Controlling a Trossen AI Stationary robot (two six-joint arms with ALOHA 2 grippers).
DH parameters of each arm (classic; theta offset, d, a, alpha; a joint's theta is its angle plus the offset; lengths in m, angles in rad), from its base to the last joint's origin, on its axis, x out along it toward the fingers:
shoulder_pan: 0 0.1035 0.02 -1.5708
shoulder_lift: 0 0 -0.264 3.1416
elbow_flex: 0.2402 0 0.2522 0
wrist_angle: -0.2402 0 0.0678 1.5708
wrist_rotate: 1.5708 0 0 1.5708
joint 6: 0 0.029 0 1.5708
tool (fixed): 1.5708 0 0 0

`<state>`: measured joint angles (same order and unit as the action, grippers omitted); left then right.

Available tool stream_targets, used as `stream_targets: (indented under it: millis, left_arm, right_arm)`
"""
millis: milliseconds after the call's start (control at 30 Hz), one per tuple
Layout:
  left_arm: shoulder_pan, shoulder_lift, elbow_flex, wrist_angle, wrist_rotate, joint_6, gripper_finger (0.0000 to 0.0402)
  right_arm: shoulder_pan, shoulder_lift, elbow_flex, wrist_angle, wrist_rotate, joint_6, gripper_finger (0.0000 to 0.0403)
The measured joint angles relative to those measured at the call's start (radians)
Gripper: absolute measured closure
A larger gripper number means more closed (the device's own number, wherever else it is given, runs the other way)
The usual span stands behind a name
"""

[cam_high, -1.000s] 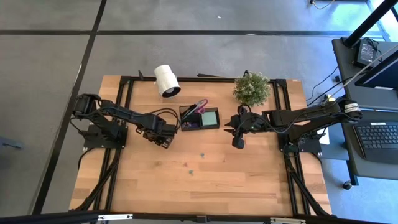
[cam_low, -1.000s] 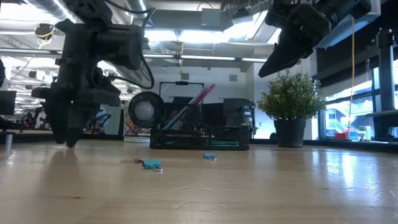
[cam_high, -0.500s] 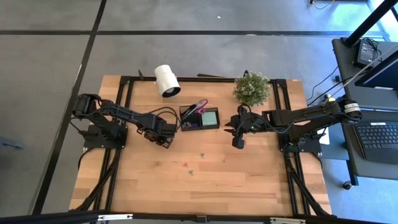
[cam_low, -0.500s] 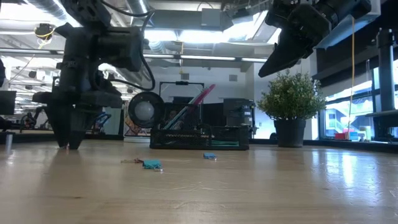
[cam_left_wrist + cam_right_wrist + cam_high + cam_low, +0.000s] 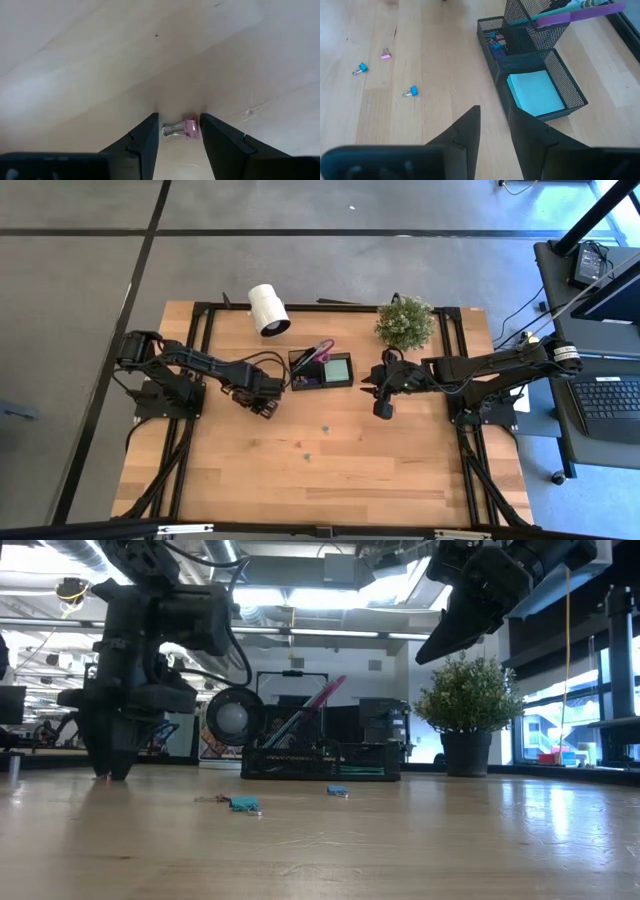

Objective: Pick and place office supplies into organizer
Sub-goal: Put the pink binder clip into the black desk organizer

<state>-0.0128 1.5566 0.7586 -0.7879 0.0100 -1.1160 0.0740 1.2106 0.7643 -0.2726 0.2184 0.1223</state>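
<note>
The black mesh organizer point(image 5: 530, 65) is sitting at the far middle of the table point(image 5: 330, 470), between the two arms. Its lower open compartment is holding a mint-green sticky pad point(image 5: 536, 91) lying flat. The small compartment beside that is holding binder clips point(image 5: 495, 42), blue ones showing among them. The taller section is carrying the purple-handled scissors point(image 5: 580, 13) and a pen or two, all leaning out over its rim, long axes tilted, handles up and away from the pad.

Down on the wood, the left gripper point(image 5: 178, 131) is standing low over the table just beside the organizer's left end, fingers pointing down, set partly open with a pink binder clip point(image 5: 190, 128) lying in the gap between them. The clip is small, with a pink body and silver wire handles point(image 5: 172, 131); it is lying on its side, its long axis running across the gap from finger to finger, handles toward one finger and body toward the other. The fingers are not visibly pressing on it.

Loose on the open table nearer the front are lying two blue clips point(image 5: 410, 91) and another pink one point(image 5: 385, 54), well apart from the organizer.

The right gripper point(image 5: 492, 120) is hanging in the air off the organizer's right end, near the potted plant point(image 5: 405, 323), jaws a little apart and holding nothing.
</note>
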Motion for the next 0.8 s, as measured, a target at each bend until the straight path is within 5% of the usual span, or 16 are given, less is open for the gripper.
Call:
stream_targets:
  millis: [233, 800]
  left_arm:
    - [0.0, 0.0, 0.0, 0.005, -0.004, 0.157, 0.0258]
    - [-0.002, 0.001, 0.0, -0.004, 0.01, 0.919, 0.0258]
  right_arm:
    - [0.0, 0.0, 0.0, 0.0, 0.0, 0.0, 0.0296]
    - [0.0, 0.0, 0.0, 0.0, 0.0, 0.003, 0.0296]
